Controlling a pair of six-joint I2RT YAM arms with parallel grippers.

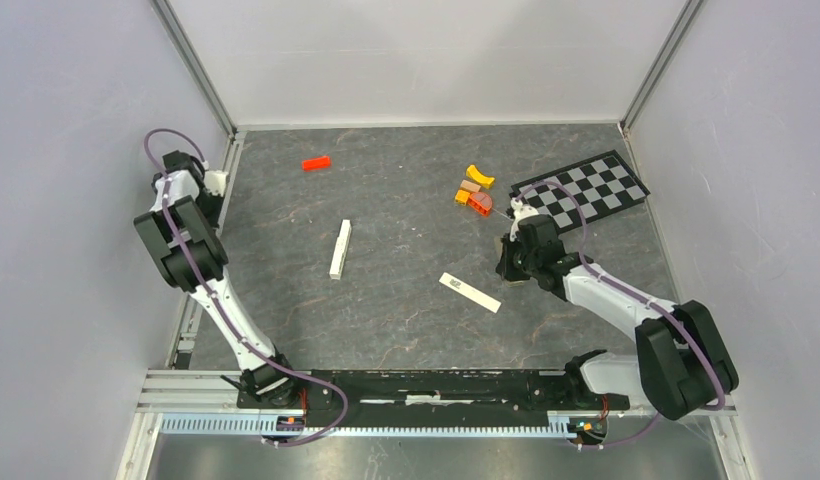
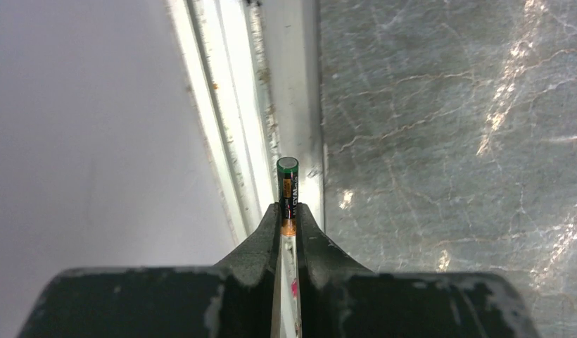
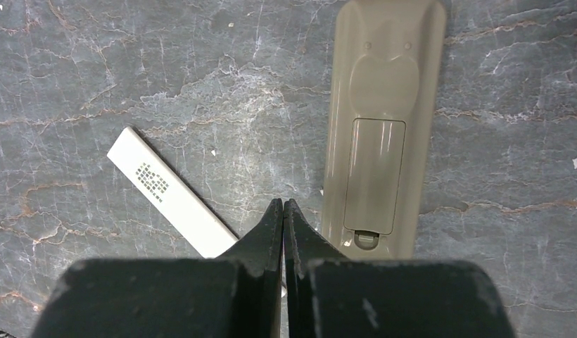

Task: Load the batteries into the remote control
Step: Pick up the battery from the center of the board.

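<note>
The remote control (image 3: 381,127) lies back up on the grey table, its battery cover closed; the top view shows it near the middle (image 1: 340,248). My right gripper (image 3: 283,204) is shut and empty, hovering just left of the remote's near end; in the top view it is right of centre (image 1: 504,262). My left gripper (image 2: 289,208) is shut on a dark battery (image 2: 288,182) with a green end and orange band, which sticks out past the fingertips. It is over the table's left edge (image 1: 216,183). No other batteries show.
A narrow white bar (image 1: 470,292) with a dark mark lies left of my right gripper, as the right wrist view shows (image 3: 169,190). An orange block (image 1: 316,162), a cluster of coloured blocks (image 1: 475,190) and a checkerboard (image 1: 581,190) lie further back. A white rail (image 2: 236,105) and walls bound the table.
</note>
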